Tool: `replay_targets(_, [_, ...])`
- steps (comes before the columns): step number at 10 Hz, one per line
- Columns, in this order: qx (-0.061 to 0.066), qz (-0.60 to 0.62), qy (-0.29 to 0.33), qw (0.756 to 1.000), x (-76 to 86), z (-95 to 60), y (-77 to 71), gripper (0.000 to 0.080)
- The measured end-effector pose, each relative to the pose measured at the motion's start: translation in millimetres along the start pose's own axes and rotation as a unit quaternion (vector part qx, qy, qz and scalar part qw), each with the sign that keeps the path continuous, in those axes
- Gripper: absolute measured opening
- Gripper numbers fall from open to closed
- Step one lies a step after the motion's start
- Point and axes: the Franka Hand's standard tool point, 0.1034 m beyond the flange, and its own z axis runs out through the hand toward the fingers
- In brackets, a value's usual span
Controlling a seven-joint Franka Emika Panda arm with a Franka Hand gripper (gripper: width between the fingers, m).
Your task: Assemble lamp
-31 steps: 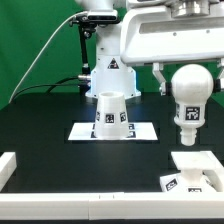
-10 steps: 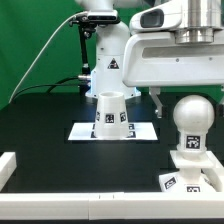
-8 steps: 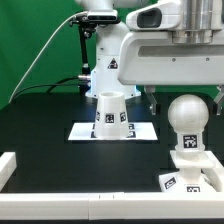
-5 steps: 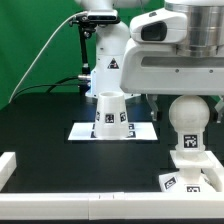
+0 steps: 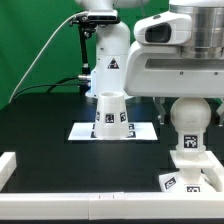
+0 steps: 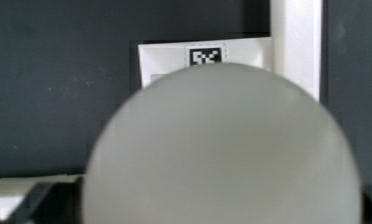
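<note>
Arm lowered | bulb point(image 5: 190, 125) upright on base point(image 5: 192, 165), axis vertical | tool point(image 5: 190, 106) grip: cannot tell

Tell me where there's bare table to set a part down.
Bare table lies on the exterior view's left, between the marker board and the white rail, and in the strip before the board. The exterior view's right is crowded: bulb on base, arm right above.

Shade point(image 5: 109, 112) mid-table — open table point(image 5: 40, 135) beside it, bulb point(image 5: 190, 118) apart
</note>
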Motion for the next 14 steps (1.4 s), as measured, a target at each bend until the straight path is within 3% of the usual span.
replay_targets(4, [0.001,0.122,0.002,0.993,1.3,0.6,0.3,0.0561])
replay_targets(8, [0.011,0.341,0.008,0.940,8.4,5.8,4.0,0.0557])
replay_targets(10, [0.037,0.486,0.021,0.873,15.3,8.9,-3.8,0.0541])
replay_targets(11, [0.052,0.520,0.023,0.852,16.3,11.7,-7.0,0.0527])
replay_targets(12, [0.062,0.538,0.015,0.841,17.0,11.8,-5.3,0.0515])
replay_targets(14, [0.062,0.542,0.015,0.838,16.6,12.0,-6.3,0.0510])
